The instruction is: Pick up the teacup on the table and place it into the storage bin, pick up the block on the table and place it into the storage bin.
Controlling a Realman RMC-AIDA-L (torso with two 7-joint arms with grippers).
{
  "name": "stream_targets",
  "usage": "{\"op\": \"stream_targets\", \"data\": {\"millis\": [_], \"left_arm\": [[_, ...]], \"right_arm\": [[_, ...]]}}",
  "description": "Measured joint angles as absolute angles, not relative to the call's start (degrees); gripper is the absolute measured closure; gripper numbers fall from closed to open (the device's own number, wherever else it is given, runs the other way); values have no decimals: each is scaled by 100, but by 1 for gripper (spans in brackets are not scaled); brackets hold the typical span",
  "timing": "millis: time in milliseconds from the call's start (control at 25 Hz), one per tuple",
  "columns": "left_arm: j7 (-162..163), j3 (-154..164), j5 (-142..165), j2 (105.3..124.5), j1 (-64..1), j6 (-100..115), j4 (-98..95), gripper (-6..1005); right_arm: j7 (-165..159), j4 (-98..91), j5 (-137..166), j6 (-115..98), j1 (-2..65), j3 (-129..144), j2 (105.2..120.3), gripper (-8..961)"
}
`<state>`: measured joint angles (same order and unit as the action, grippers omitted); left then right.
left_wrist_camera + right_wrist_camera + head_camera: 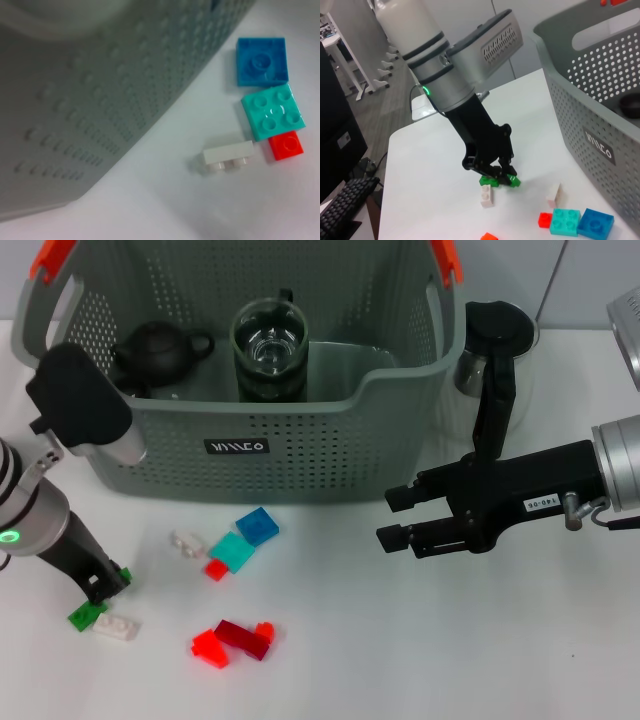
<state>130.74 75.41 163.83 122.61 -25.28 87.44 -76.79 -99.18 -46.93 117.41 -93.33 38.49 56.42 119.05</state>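
Observation:
The grey storage bin (300, 430) stands at the back of the table. Inside it are a glass teacup (268, 345) and a black teapot (158, 348). Several blocks lie in front of the bin. My left gripper (105, 585) is down at the table's left front, its fingers closed across the middle of a green block (84, 616). The right wrist view shows that same grip (497, 172) on the green block (488, 181), which rests on the table. My right gripper (395, 518) hovers open and empty over the table to the right of the bin.
A white block (117, 627) lies beside the green one. Blue (257, 526), teal (233, 551), white (187, 543) and red (232, 640) blocks lie mid-table. A glass pot with a black lid (497, 345) stands right of the bin. The bin wall (75, 100) is close to the left wrist.

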Motion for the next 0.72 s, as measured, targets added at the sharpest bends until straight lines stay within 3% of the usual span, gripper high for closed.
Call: {"op": "stream_targets", "data": {"millis": [480, 720], "left_arm": [[12766, 6243, 15884, 12322, -2806, 9887, -8479, 881], [12195, 4591, 14460, 12143, -3354, 11174, -8529, 884]], "right_arm": [[-9906, -4693, 11723, -9344, 3874, 5643, 11891, 343], [-9905, -4693, 11726, -9344, 3894, 5646, 11892, 343]]}}
